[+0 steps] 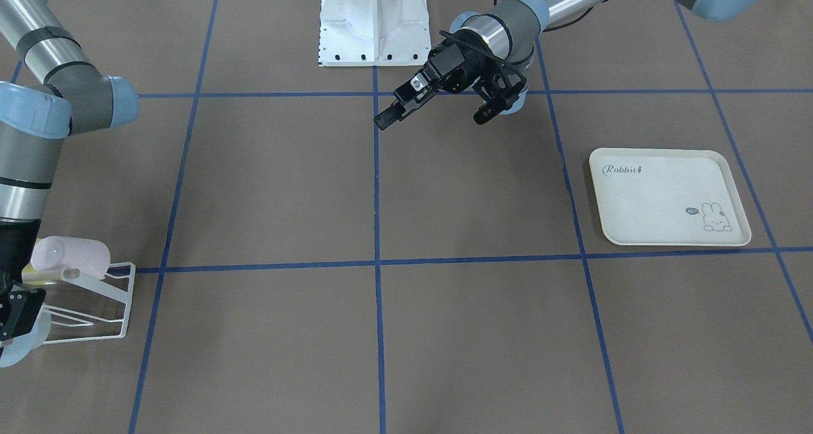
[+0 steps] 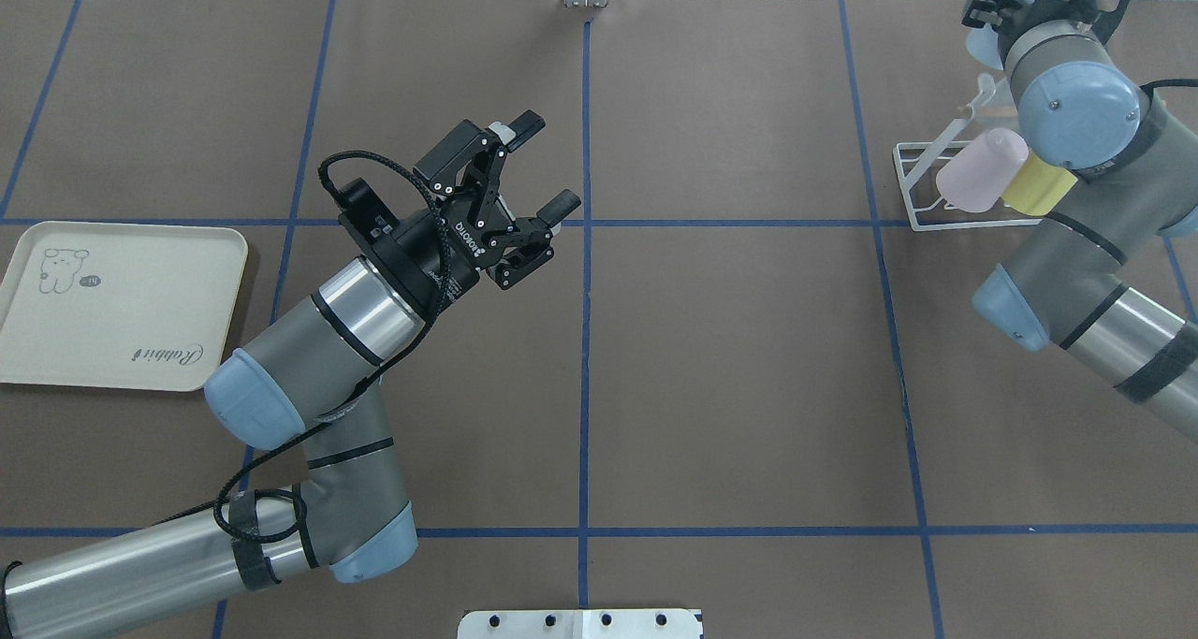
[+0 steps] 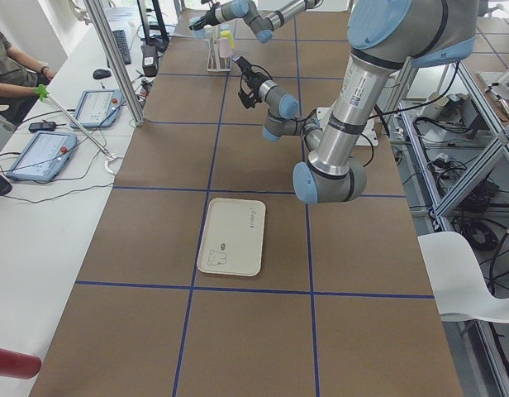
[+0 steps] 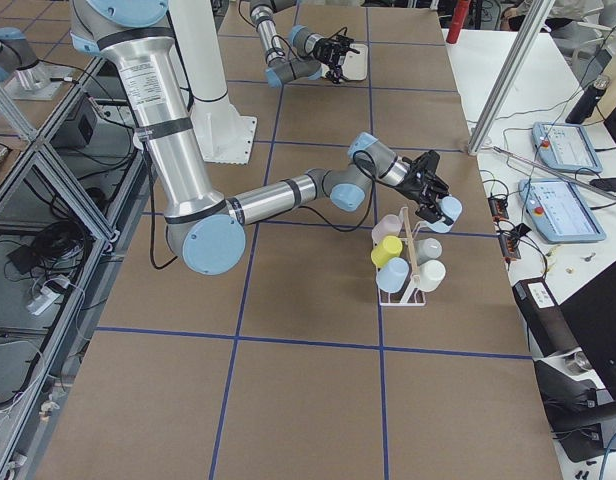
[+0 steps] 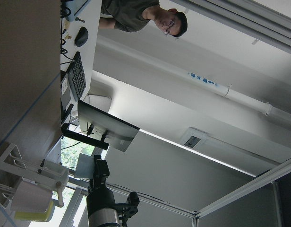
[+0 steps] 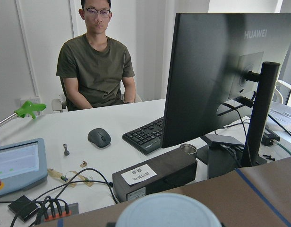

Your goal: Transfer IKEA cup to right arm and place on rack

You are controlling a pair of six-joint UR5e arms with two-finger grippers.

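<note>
We've got the IKEA cup point(image 4: 449, 208), pale blue, centre-right in the exterior right view. It is pinched in the right gripper point(image 4: 435, 200), just above the upper end of the rack point(image 4: 415, 262). In the right wrist view its round end fills the bottom edge of the frame, so we read those fingers as clamped across its wall. The hand-over looks done to us; the placing is not.

We'd call this cup light, stiff plastic with a smooth, slick wall. It is hardly fragile, but it could twist in a two-finger pinch. The hold belongs across the body, leaving the mouth free to slide over a prong. Which end faces the prongs, we cannot tell.

The rack is crowded: a pink cup point(image 4: 388, 226) and a yellow cup point(image 4: 387, 250) sit among others, so free prongs are few.

In the upper middle of the overhead view, the left gripper point(image 2: 546, 164) is spread wide with nothing in it, well apart from the rack. The cream tray point(image 2: 122, 340) lies at that frame's left edge.
</note>
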